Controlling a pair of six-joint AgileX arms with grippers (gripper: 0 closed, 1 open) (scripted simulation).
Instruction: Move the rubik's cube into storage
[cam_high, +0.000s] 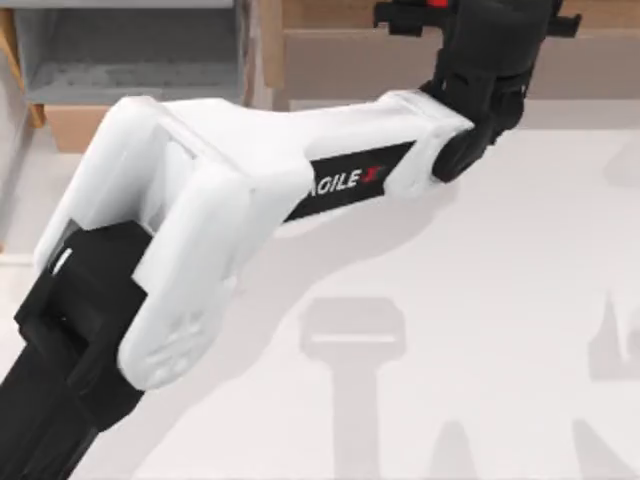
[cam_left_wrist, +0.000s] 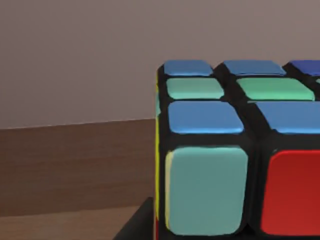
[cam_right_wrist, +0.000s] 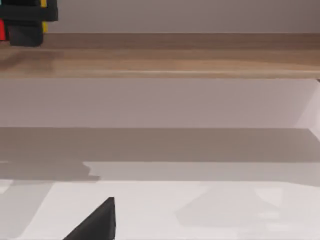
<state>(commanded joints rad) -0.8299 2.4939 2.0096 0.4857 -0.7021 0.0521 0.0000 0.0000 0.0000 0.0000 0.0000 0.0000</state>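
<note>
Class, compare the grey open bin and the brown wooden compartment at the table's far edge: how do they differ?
Colour: the grey open bin is plain grey, while the brown wooden compartment shows wood grain.
Place: the bin sits at the top view's left, with the compartment to its right.
Use: the left gripper, carrying the small multicoloured rubik's cube, is over the compartment, not the bin.
Both stand at the white table's far edge.

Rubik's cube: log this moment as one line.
left arm: reaching across to wooden shelf | left gripper: shut on rubik's cube | stage: carrying, not released
</note>
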